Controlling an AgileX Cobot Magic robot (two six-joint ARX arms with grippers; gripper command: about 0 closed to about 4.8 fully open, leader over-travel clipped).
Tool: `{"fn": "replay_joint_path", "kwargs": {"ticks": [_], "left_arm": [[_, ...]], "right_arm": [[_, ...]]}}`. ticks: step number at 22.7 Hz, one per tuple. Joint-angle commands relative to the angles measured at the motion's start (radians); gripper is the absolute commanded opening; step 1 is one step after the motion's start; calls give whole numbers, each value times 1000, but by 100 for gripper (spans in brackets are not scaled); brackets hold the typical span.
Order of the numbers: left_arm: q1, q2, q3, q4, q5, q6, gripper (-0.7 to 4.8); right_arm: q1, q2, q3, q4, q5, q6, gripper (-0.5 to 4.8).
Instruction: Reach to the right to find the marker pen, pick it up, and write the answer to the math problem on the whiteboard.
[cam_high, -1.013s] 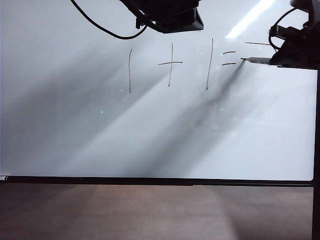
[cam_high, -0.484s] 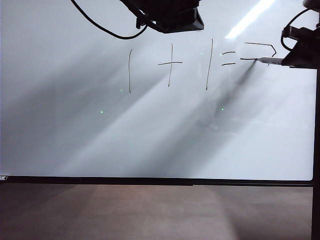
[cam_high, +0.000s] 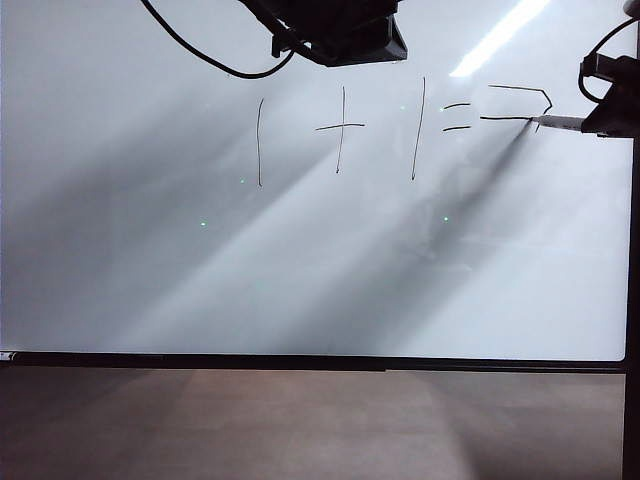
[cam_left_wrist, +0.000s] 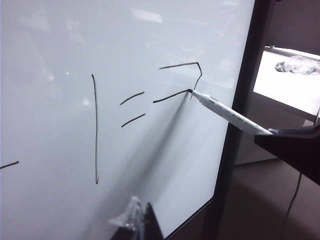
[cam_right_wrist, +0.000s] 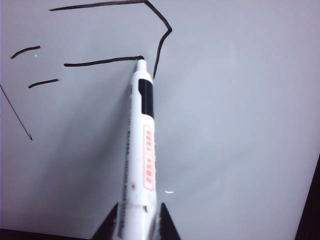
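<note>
While the whiteboard (cam_high: 320, 260) fills nearly all of the exterior view, upright with its thin black lower edge above a brown floor, the writing sits high on it. The math problem (cam_high: 350, 130), one plus one equals, is complete. To its right the answer (cam_high: 515, 105) is partly drawn: a top stroke, a short slanted side and one lower horizontal line. By my reading, the numeral 2 lacks its final strokes, so the task is near its end but not finished.

At the board's right edge the right gripper (cam_right_wrist: 135, 220) is closed on the marker pen (cam_right_wrist: 140, 145), its jaws pinching the barrel's rear end; the pen's dark tip touches the end of the lower line. The left gripper (cam_left_wrist: 137, 222) hangs near the board above the equation; whether it is open or closed I cannot tell. Beyond the board's frame, the left wrist view shows a pale surface (cam_left_wrist: 285, 87) with crumpled material.
</note>
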Motion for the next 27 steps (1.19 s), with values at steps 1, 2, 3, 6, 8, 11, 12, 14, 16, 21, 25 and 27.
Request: {"fn": "replay_joint_path", "kwargs": {"ticks": [1,2,3,6,8,11,12,14,16,21,25,27], "left_arm": [[-2,-3,4,12,3,4,-4],[-2,-3,4,13,3,4,-5],[-2,-3,4,13,3,4,-5],[-2,-3,4,13,3,4,-5],[-2,-3,4,13,3,4,-4],[-2,-3,4,13,3,4,-4],[-2,-3,4,13,3,4,-5],[-2,-3,4,12,3,4,-4],[-2,-3,4,13,3,4,-5],[-2,-3,4,12,3,4,-5],[-2,-3,4,13,3,4,-4],[-2,-3,4,12,3,4,-4]], "right_arm": [[-13,0,8,7,74,13,-6],[-15,0,7,3,75,13,-6],[-17,0,7,1,77,14,-6],[-18,-6,6,2,34,20,-6],[-15,-18,6,2,18,23,-6],[11,-50,6,-7,21,27,-6],[18,-58,6,-7,22,30,-6],[34,-69,6,-7,22,39,-6],[60,-73,6,-7,22,40,-6],[141,-72,6,-8,48,42,-6],[200,-72,6,-7,105,35,-6],[214,-72,6,-10,116,35,-6]]}}
